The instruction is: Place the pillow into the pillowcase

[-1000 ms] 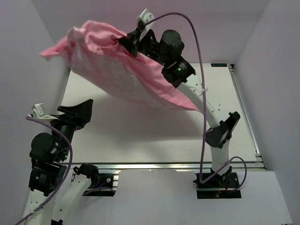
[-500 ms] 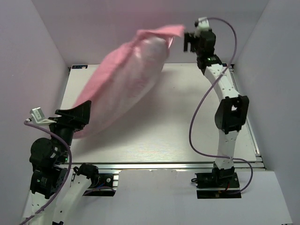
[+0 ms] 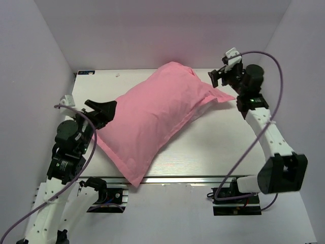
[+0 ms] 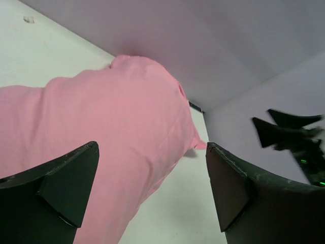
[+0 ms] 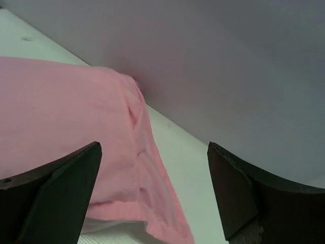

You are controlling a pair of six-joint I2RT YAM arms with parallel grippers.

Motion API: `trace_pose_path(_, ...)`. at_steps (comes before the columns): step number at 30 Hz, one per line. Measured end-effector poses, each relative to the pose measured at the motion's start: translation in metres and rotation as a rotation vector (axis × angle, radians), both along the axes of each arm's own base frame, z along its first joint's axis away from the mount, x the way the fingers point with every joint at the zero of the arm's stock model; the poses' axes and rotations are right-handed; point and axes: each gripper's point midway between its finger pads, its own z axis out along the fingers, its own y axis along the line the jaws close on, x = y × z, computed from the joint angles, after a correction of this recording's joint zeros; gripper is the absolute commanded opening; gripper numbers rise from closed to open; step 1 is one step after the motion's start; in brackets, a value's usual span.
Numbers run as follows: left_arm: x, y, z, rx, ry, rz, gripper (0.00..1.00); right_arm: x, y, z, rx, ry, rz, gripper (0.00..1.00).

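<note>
Jaws both wide and empty: have your right gripper (image 3: 218,77) pinch the pillowcase (image 3: 152,119) hem and cover the peeping pillow (image 5: 116,227)

White arms (image 3: 267,128), black joints (image 3: 284,173), purple cables (image 3: 270,56)

White table (image 3: 213,147), faint wood grain, matte and evenly lit. Boxed in on three sides by pale lilac walls: back wall (image 3: 152,30), left wall (image 3: 35,76), right wall (image 3: 299,91). Along the near edge, a silver slotted rail (image 3: 177,179) running side to side. Near the far left corner, a tiny white speck (image 3: 116,74) lying on the table, close to the back wall. Right at that corner, a short dark strip (image 3: 84,72) at the foot of the wall. Nearer than the rail, a plain white ledge (image 3: 167,213).
</note>
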Motion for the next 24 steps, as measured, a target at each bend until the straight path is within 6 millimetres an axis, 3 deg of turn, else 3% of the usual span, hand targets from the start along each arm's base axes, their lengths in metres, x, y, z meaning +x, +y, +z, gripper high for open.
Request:
trace_pose_path(2, 0.008, -0.006, -0.009, 0.026, 0.033, -0.023, 0.95, -0.027, 0.015, 0.029, -0.074, -0.102, 0.191, 0.89)
trace_pose_path(3, 0.011, -0.009, -0.013, 0.036, 0.046, -0.034, 0.95, -0.045, 0.026, 0.033, -0.149, -0.136, 0.312, 0.89)
trace_pose_path(5, 0.014, -0.012, -0.019, 0.051, 0.064, -0.049, 0.95, -0.075, 0.048, 0.018, -0.304, -0.182, 0.515, 0.89)
trace_pose_path(7, 0.013, -0.012, -0.021, 0.064, 0.069, -0.051, 0.96, -0.101, 0.075, -0.014, -0.388, -0.198, 0.672, 0.89)
trace_pose_path(12, -0.003, 0.001, -0.005, 0.086, 0.032, -0.011, 0.97, -0.178, 0.142, -0.138, -0.549, -0.148, 0.959, 0.89)
trace_pose_path(15, -0.02, 0.013, 0.018, 0.074, -0.031, 0.023, 0.97, -0.212, 0.168, -0.176, -0.642, -0.198, 1.072, 0.89)
trace_pose_path(19, -0.045, 0.025, 0.039, 0.037, -0.105, 0.054, 0.97, -0.198, 0.195, -0.179, -0.737, -0.333, 1.056, 0.89)
trace_pose_path(24, -0.064, 0.034, 0.041, -0.012, -0.124, 0.074, 0.96, -0.167, 0.235, -0.191, -0.846, -0.518, 0.961, 0.89)
